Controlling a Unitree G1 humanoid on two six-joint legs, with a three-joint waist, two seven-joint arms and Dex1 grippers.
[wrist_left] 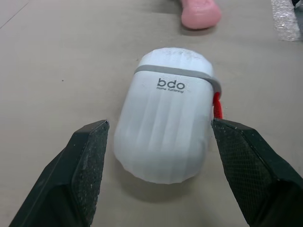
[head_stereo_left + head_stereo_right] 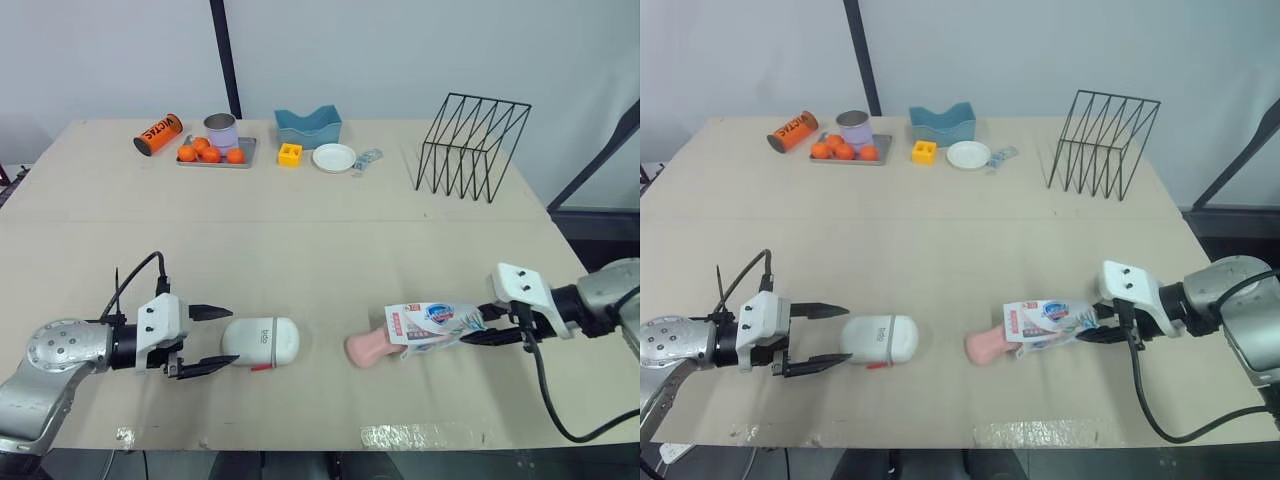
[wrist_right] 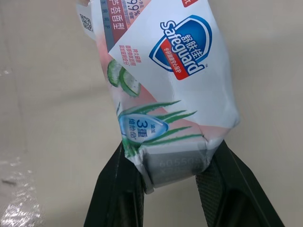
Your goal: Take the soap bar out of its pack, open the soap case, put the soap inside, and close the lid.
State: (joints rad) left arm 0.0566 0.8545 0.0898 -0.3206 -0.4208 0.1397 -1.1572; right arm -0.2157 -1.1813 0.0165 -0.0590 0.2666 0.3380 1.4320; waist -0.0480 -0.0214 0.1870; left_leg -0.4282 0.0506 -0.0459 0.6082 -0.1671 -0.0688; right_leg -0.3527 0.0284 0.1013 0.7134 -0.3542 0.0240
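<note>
The soap bar (image 2: 368,347) is lying pink on the desk (image 2: 320,240), and you are looking at it half out of its Safeguard pack (image 2: 435,322), bare end pointing toward the soap case (image 2: 263,341). Your right hand (image 2: 475,332) is pinching the pack's sealed end, both fingers clamping tight on the wrapper, so the soap is sitting just past your fingertips, on your left side. Your left hand (image 2: 228,337) is standing wide open, holding nothing. The near end of the white case is lying between its two fingers, each finger just beside a side wall. The case is resting flat with its lid shut, near the soap but apart from it.
</note>
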